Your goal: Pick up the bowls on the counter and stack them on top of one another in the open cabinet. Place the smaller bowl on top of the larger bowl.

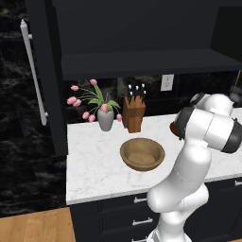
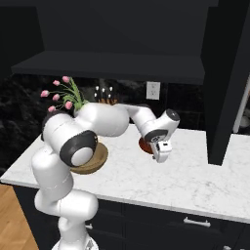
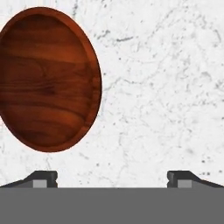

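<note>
Hovering over the counter (image 3: pixel 166 87) with fingers spread wide and empty, the gripper (image 3: pixel 112 177) looks straight down, probably lining up on the small bowl (image 3: pixel 46 78), which sits off to its left, not yet between the fingers. The large bowl (image 1: pixel 142 153) lies farther left; the arm hides part of it. The cabinet (image 1: pixel 142 61) shelf above is bare.

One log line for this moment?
claw open, empty | above counter beside reddish-brown bowl | wooden bowl on counter | cabinet shelf bare
</note>
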Controlling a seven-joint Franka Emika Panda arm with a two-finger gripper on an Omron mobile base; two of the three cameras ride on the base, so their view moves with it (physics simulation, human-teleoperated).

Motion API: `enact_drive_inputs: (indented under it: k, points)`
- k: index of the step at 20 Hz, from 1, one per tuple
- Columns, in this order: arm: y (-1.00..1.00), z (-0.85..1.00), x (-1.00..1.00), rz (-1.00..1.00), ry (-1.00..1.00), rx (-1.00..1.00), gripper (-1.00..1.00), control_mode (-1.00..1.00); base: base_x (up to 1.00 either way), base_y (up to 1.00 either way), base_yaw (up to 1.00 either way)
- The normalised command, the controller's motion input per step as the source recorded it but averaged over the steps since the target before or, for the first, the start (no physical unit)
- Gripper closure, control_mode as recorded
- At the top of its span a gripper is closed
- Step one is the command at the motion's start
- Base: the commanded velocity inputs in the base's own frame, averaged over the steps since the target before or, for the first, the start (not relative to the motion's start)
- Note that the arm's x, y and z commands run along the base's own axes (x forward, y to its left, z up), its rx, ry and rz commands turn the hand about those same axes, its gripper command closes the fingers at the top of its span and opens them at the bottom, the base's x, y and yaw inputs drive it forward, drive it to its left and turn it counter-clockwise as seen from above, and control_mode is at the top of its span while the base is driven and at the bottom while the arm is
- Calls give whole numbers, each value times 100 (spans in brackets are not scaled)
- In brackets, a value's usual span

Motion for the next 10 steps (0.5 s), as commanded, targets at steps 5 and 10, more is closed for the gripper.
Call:
enact_drive_inputs:
  k: [5, 10]
  points:
    - [0, -30, 25, 0, 1, -1, -100, -100, 0, 0, 0]
    - [0, -30, 23, 0, 0, 0, -100, -100, 0, 0, 0]
